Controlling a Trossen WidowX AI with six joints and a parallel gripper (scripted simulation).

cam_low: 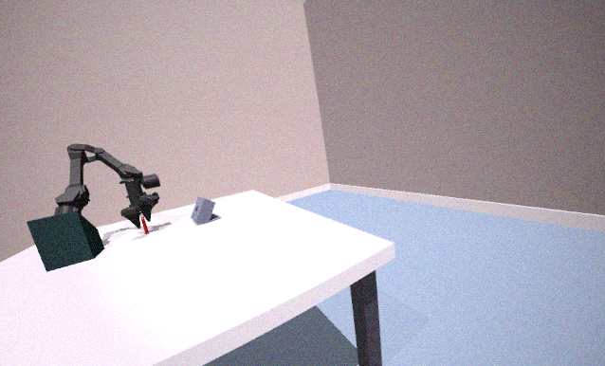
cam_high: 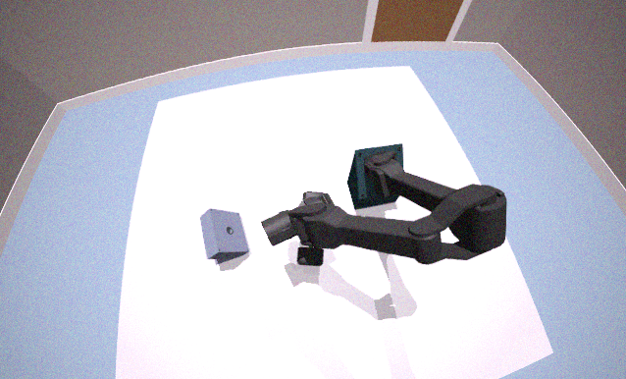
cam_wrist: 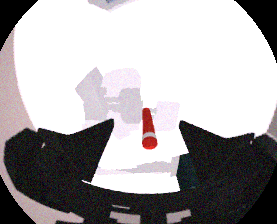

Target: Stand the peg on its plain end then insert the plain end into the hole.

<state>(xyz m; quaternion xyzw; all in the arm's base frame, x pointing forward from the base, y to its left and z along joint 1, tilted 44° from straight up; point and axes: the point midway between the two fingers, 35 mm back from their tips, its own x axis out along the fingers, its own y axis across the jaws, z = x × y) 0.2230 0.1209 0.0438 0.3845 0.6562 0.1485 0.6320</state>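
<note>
The red peg (cam_low: 145, 228) (cam_wrist: 147, 117) stands upright on the table (cam_high: 197, 319) (cam_low: 262, 265), with its white band (cam_wrist: 149, 135) near the top end. The peg is hidden under the arm in the top view. My gripper (cam_low: 143, 224) (cam_wrist: 146, 123) is open and points down, with its fingers on either side of the peg's upper part and nothing gripped. The pale blue-grey sloped panel (cam_high: 233, 243) (cam_low: 206, 210) (cam_wrist: 109, 4) stands beyond the gripper. Its hole (cam_high: 230, 230) (cam_low: 196, 209) faces up toward the arm; only the panel's edge shows in the wrist view.
A dark teal block (cam_high: 361, 187) (cam_low: 63, 242) stands under the arm's base. Part of it shows behind the right finger in the wrist view (cam_wrist: 187, 170). Shadows of the arm fall across the table around the peg.
</note>
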